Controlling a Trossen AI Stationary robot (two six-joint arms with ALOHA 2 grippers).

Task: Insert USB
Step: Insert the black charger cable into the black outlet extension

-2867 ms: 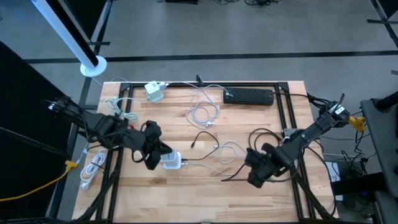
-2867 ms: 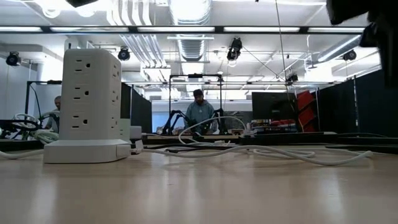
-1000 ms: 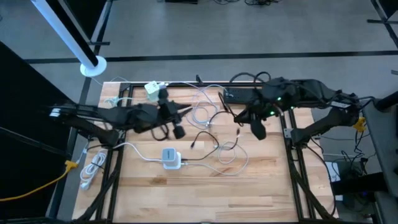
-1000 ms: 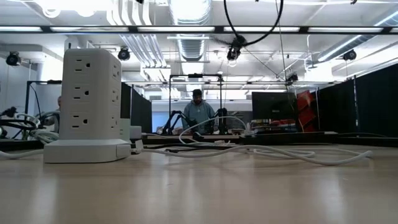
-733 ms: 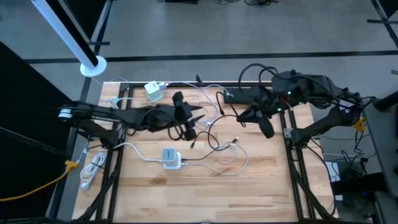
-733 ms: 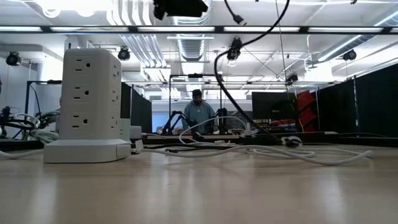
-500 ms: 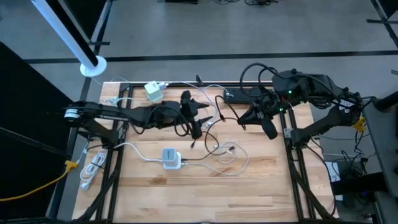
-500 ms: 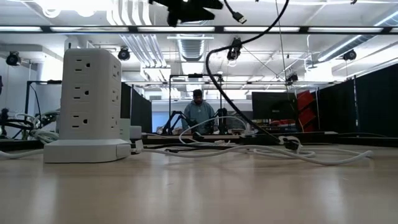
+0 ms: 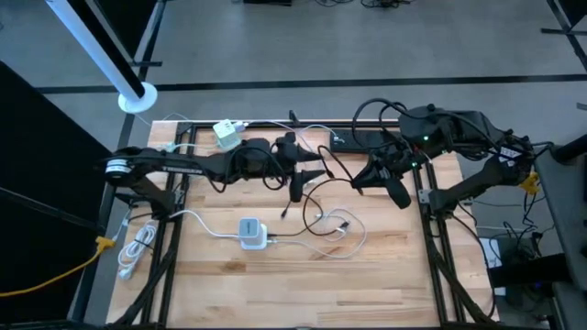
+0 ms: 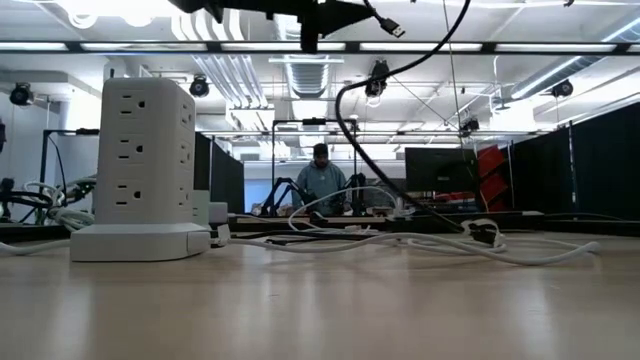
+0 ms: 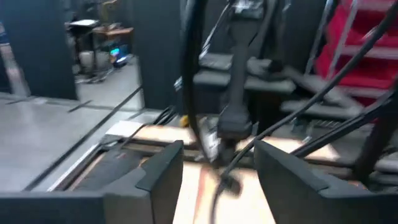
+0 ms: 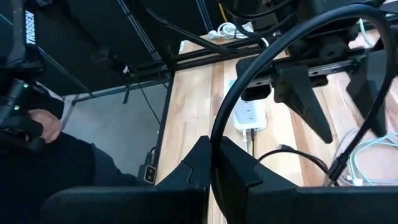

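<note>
A black USB cable [image 9: 378, 108] loops over the table's far right; its plug [image 10: 393, 27] hangs free in the low view. My right gripper [image 9: 359, 177] is above the table right of centre, shut on the cable. My left gripper [image 9: 316, 172] reaches level from the left and is open; its fingers [image 11: 163, 168] stand on either side of the cable [image 11: 222, 167] just short of the right gripper, and I see no touch. A white power tower [image 9: 252, 234] stands on its base at centre left. My right gripper pinches the black cable [image 12: 214, 142] between its two shut fingers [image 12: 198, 163], some way back from the plug. The fingers slant downward toward the table's left. From the fingers the cable rises clear and arcs over; a farther part [image 10: 478, 231] lies on the table.
White cables [image 9: 298, 163] and a tangle of cords [image 9: 335, 225] lie mid-table. A white charger [image 9: 227, 135] and a black power strip [image 9: 367, 140] sit at the far edge. A coiled white cord [image 9: 138, 247] lies at the left. A person [image 10: 320, 180] sits beyond the table.
My left gripper has travelled toward the table's right, toward the right gripper, rising a little and tipping to level. The black cable's loop has been lifted higher, and its plug has come into the low view. My right gripper has risen a long way.
</note>
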